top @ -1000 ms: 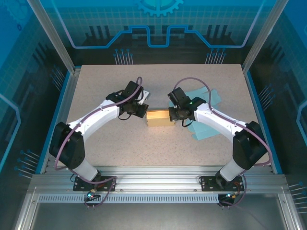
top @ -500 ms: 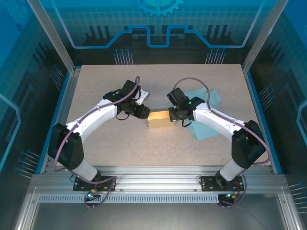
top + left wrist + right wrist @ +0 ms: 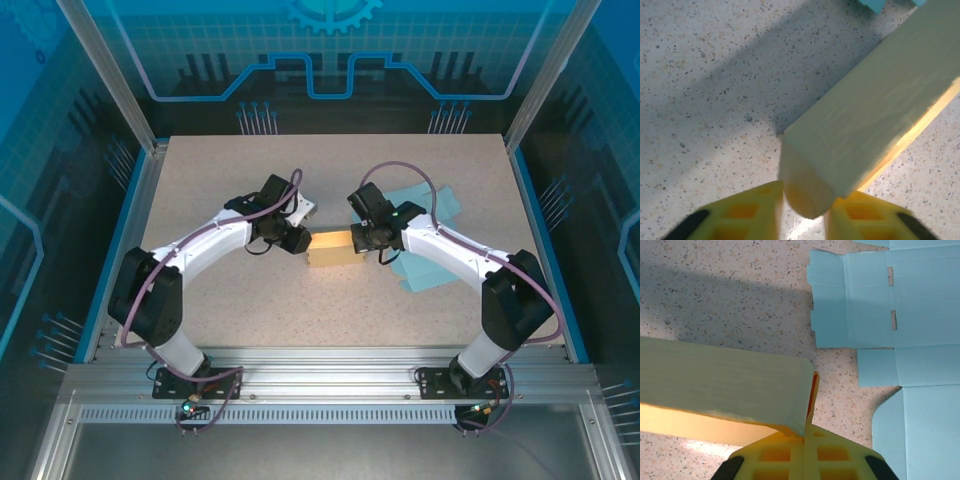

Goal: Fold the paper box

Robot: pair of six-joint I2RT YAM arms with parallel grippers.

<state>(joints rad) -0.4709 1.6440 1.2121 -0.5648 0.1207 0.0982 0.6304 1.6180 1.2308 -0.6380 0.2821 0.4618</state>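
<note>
The paper box (image 3: pixel 335 248), a tan, partly folded long box, lies mid-table between my two grippers. My left gripper (image 3: pixel 303 240) is at its left end. In the left wrist view the box (image 3: pixel 875 110) runs off to the upper right, and its rounded end flap (image 3: pixel 807 192) fills the gap between the yellow fingers (image 3: pixel 755 210) of the left gripper (image 3: pixel 805 212), which is closing on it. My right gripper (image 3: pixel 356 240) is at the right end. In the right wrist view the right gripper (image 3: pixel 805 440) is shut on the thin edge flap of the box (image 3: pixel 725 385).
A flat, unfolded light-blue box blank (image 3: pixel 430 240) lies on the speckled table to the right, under the right arm; its panels and slots (image 3: pixel 920 340) show next to the tan box. Blue-edged rails and glass walls bound the table (image 3: pixel 330 310).
The left gripper opened, came down a little at the box's left end and is now closing on its flap. The right gripper stayed shut on the right end.
</note>
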